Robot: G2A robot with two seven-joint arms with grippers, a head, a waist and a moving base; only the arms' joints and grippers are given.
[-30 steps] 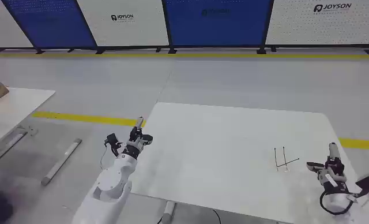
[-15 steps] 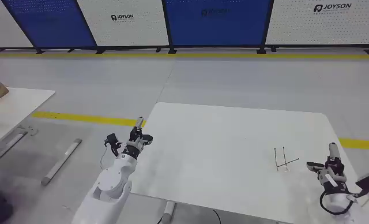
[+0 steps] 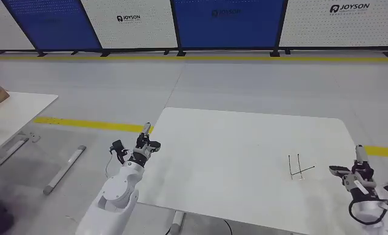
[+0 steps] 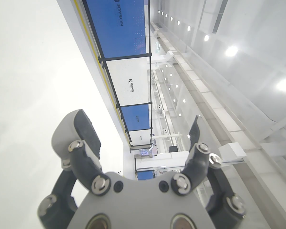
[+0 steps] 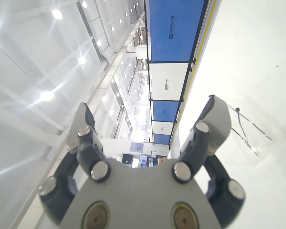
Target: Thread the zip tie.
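You haven't begun threading: the zip tie lies loose on the worktop, near right, and your left gripper and right gripper both gape apart, holding nothing

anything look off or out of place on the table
Nothing stands out. The thin black zip ties lie loosely crossed on the white table, untouched; left gripper and right gripper are both open and empty.
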